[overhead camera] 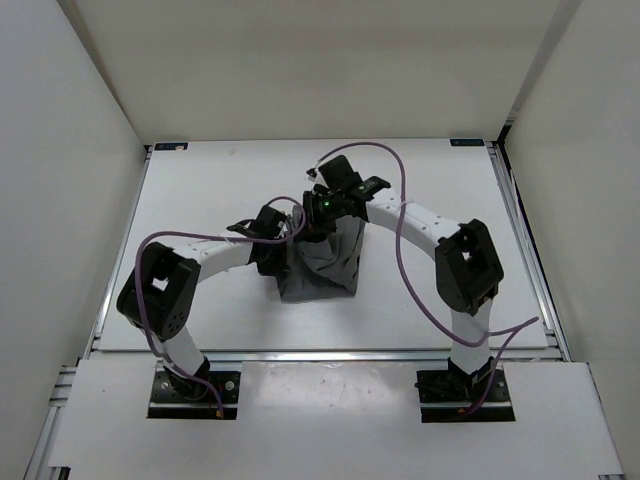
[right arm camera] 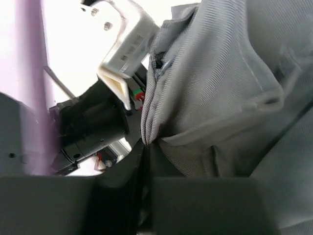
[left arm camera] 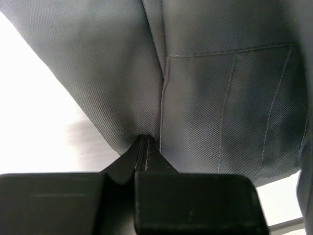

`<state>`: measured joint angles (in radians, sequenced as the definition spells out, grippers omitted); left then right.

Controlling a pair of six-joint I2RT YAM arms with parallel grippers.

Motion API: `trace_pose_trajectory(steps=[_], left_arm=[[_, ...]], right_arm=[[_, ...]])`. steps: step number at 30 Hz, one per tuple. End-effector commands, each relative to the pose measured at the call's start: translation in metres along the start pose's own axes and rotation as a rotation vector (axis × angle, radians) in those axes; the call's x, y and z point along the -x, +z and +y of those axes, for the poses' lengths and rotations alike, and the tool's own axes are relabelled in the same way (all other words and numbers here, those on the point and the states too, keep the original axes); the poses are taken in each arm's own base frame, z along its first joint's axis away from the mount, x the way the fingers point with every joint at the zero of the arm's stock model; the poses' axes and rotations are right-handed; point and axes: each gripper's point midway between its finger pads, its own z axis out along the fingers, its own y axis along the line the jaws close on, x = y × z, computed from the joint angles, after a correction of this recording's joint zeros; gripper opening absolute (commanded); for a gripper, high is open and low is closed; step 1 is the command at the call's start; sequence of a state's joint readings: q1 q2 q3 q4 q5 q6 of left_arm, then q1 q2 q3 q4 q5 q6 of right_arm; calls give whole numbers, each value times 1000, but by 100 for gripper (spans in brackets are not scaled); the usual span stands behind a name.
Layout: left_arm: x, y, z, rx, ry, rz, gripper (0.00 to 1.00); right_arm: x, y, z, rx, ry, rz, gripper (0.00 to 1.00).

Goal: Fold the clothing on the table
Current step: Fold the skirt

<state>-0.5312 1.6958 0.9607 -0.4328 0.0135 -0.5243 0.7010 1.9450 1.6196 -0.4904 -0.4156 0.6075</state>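
The grey clothing (overhead camera: 325, 270) hangs bunched over the middle of the white table (overhead camera: 220, 180), its lower edge resting on the surface. My left gripper (overhead camera: 288, 238) is low at the garment's left edge and my right gripper (overhead camera: 322, 228) higher up on it, close together. In the left wrist view the left gripper (left arm camera: 145, 147) is shut on a stitched seam of the clothing (left arm camera: 220, 98), whose pocket stitching shows. In the right wrist view the right gripper (right arm camera: 146, 147) is shut on a gathered fold of the clothing (right arm camera: 230, 88).
Purple cables (overhead camera: 400, 230) loop from both arms above the table. The left arm's black wrist (right arm camera: 93, 122) sits very near the right gripper. White walls (overhead camera: 60, 150) enclose the table, with aluminium rails (overhead camera: 525, 240) along its sides.
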Motion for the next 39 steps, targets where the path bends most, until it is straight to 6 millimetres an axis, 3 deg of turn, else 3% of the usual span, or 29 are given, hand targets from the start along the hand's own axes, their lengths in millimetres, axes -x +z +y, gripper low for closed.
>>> trace_pose_trajectory(steps=[1,2,4,6,10,13,15,17,19,20,23,24,25,30,37,39], left_arm=[[-8,-7,13,10,1,7,0],[-8,-9,14,4,-7,9,0],[1,-17,25,20,-20,-21,0],[16,-30,37,37,-45,-60,0],[52,-69,75,76,-132,-191,0],[79,-115,93,74,-174,-323,0],[85,-131,68,-6,-137,-340,0],[81,-138,19,-217,-97,-309,0],[77,-141,-28,-383,-76,-283,0],[86,-146,-42,-430,-74,-309,0],[76,-132,-87,-526,5,-224,0],[78,-131,-93,-551,-4,-220,19],[78,-125,-97,-566,-8,-206,29],[74,-101,-77,-457,-45,-177,45],[85,-101,-38,-218,-31,-268,49],[80,-95,-29,-197,-35,-241,49]], right_arm=[[10,4,28,125,5,12,22],[10,3,30,146,16,18,32],[15,-4,44,212,-22,-15,40],[22,-28,62,257,-59,-87,49],[42,-75,79,297,-109,-221,48],[46,-105,63,257,-77,-302,42],[36,-104,33,194,-8,-294,24],[27,-97,5,140,49,-265,4],[23,-92,-22,85,103,-243,0],[16,-85,-32,61,125,-211,0],[16,-78,-52,26,159,-189,1],[15,-76,-52,23,152,-190,4],[16,-78,-52,26,154,-200,5],[18,-87,-51,7,128,-229,7],[10,-86,-54,15,136,-216,8],[7,-81,-58,10,144,-200,9]])
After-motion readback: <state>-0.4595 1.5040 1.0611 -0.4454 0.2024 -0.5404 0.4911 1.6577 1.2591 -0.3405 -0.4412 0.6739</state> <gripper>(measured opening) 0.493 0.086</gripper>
